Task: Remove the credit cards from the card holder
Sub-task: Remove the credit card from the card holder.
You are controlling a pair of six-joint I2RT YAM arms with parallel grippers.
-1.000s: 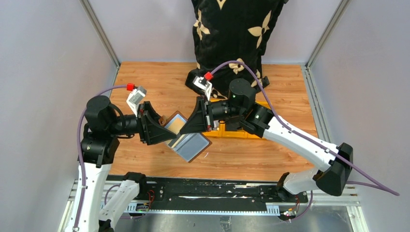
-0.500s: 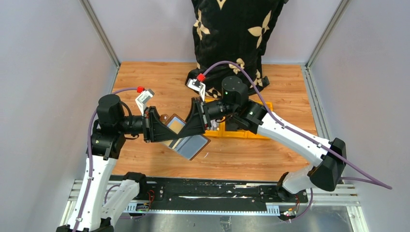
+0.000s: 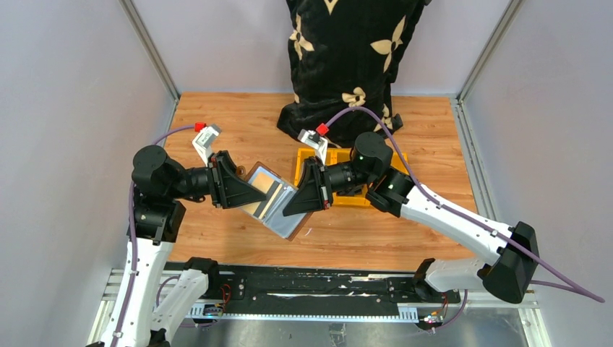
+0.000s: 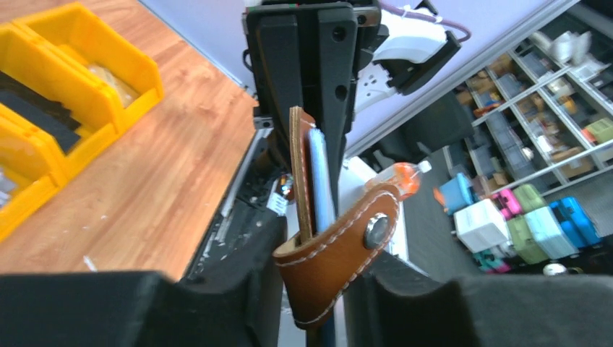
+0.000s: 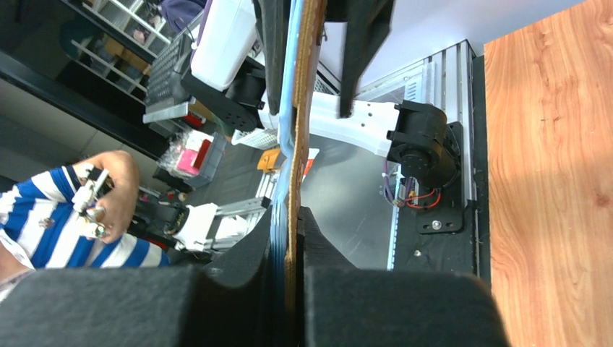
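Wooden table point(image 3: 217, 123), carrying the whole work area, with a black fabric bag with a tan flower pattern point(image 3: 347, 50) standing at its far edge. A row of yellow plastic bins point(image 4: 134, 79) is sitting on the right half of the table, partly hidden from above by the right hand.

Left hand point(image 3: 244, 189) and right hand point(image 3: 298, 201) are facing each other over the middle of the table. Between them the right hand is holding the small square brown leather card holder point(image 3: 282, 217), spread open, tilted, and apparently lifted off the wood. In the right wrist view the right hand is pinching one edge of the card holder, its fingers pressed close on both faces. In the left wrist view the left hand's fingers are parted around the opposite edge, where the stitched brown strap with a metal snap point(image 4: 361, 231) is wrapping round.

The credit cards point(image 3: 262, 199) are lying inside the card holder. A tan face with a dark stripe is showing from above, and a pale edge is showing in the left wrist view.

Step in hand, as judged: the card holder is being held open, and no card is out yet. The next move is calling for one hand to be keeping its pinch on the leather. The other would be taking an exposed card edge alone, and drawing it straight along the pocket.
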